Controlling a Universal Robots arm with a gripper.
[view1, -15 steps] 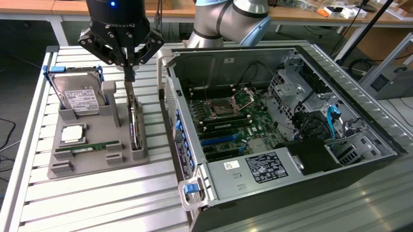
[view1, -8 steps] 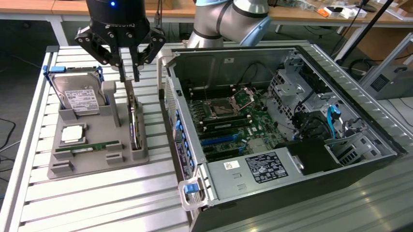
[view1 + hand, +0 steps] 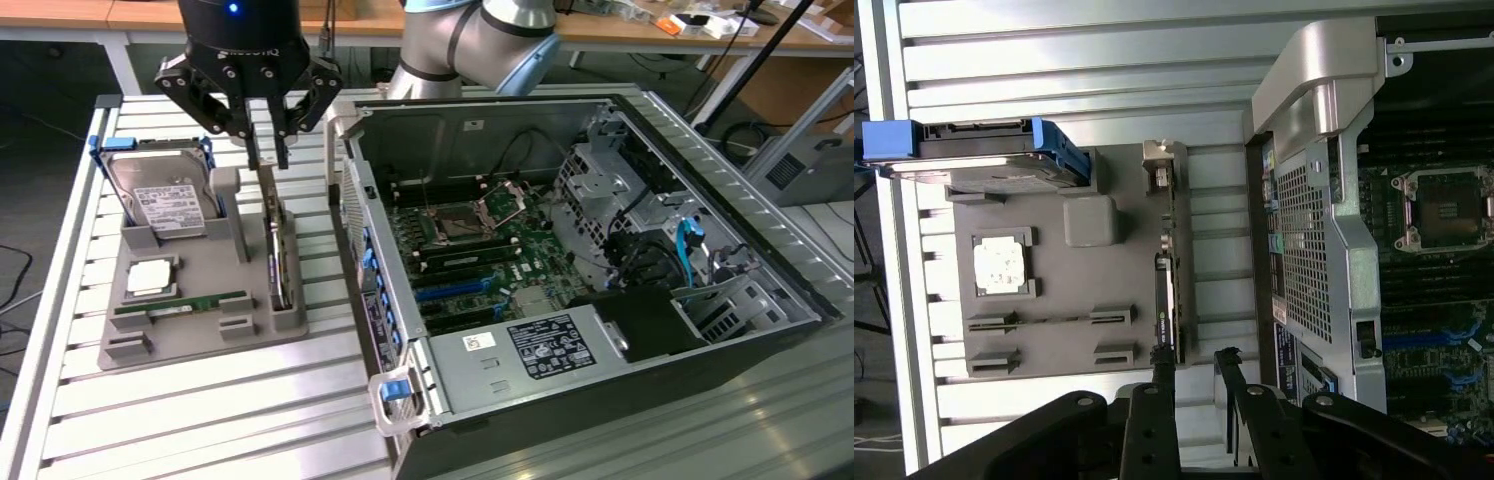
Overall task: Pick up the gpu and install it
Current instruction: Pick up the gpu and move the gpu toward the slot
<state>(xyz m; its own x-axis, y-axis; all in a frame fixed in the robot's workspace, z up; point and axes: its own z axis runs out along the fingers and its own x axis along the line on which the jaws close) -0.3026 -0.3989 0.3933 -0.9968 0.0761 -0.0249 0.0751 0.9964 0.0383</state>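
Observation:
The gpu [image 3: 276, 255] stands on its long edge in a slot along the side of the grey holder tray [image 3: 200, 340] nearest the computer case. In the wrist view the gpu [image 3: 1166, 270] appears edge-on as a thin dark strip with a silver bracket at its far end. My gripper [image 3: 267, 150] hangs above the card's near part, pointing down. The wrist view shows my gripper [image 3: 1196, 358] open, its fingertips [image 3: 1163, 362] apart with nothing between them and not gripping the card.
The tray also holds a hard drive [image 3: 167, 200] in a blue caddy, a silver CPU [image 3: 150, 277] and a memory stick [image 3: 180, 303]. The open computer case [image 3: 400, 150] lies at the exterior view's right with its motherboard [image 3: 501, 250] exposed. Everything rests on a slatted metal table [image 3: 200, 420].

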